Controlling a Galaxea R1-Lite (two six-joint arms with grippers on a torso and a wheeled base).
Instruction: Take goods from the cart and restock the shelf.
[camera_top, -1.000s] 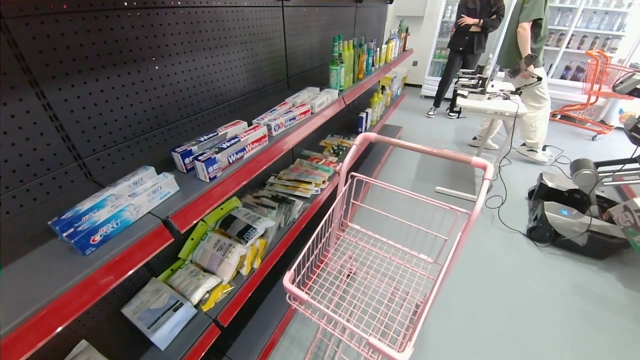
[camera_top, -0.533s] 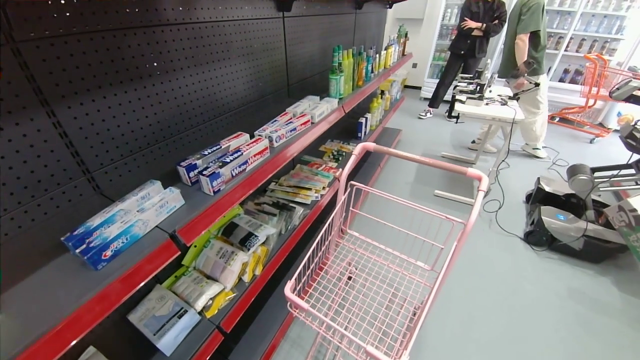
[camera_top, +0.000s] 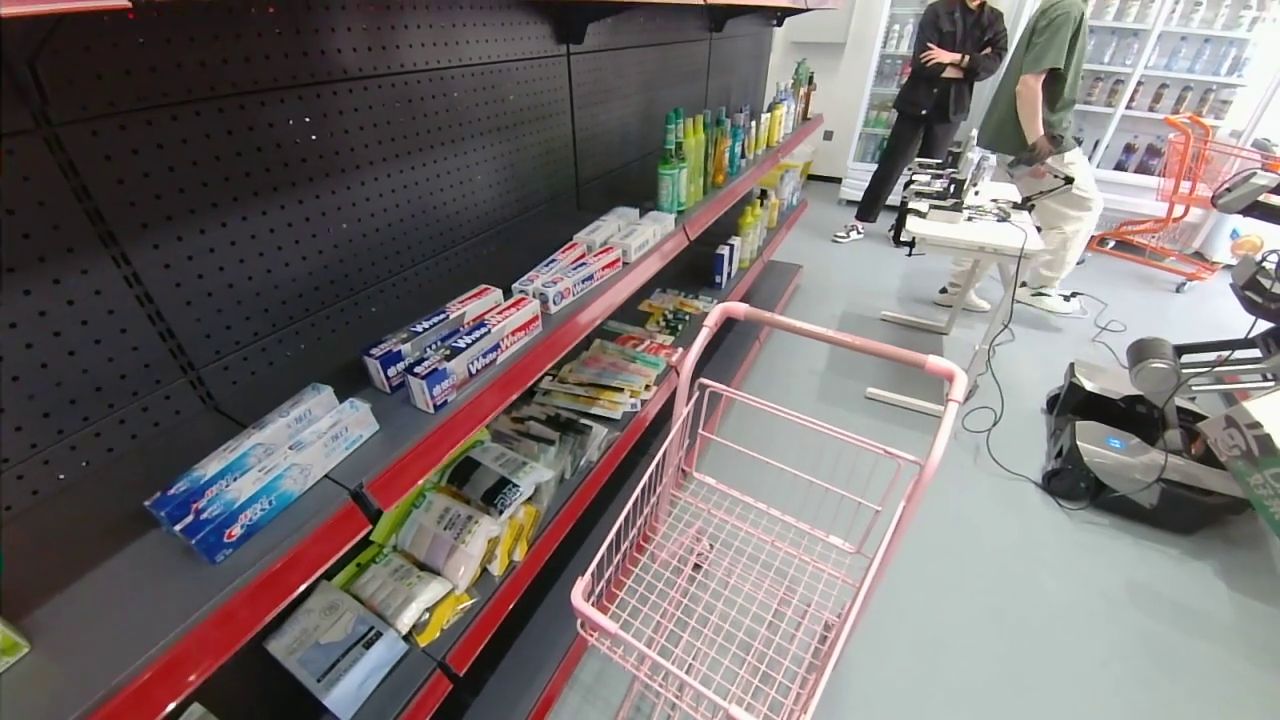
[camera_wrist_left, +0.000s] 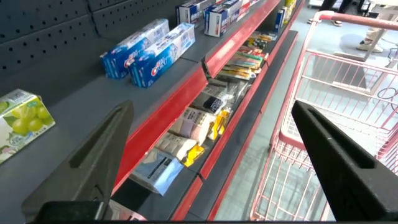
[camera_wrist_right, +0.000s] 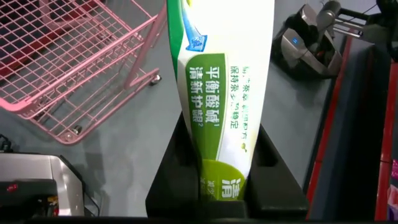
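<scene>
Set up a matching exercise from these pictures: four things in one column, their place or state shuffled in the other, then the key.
Things
1. pink cart
2. blue toothpaste boxes
3. white-and-green pack
4. left gripper

Place or state
A. clamped in the right gripper
B. open, holding nothing
C. lying on the upper shelf
D. standing on the floor

Pairs: 1-D, 2-C, 3-A, 4-B.

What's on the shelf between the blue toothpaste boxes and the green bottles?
Going from the blue toothpaste boxes toward the green bottles, the head view shows two pairs of red-white-blue toothpaste boxes, then small white boxes.
</scene>
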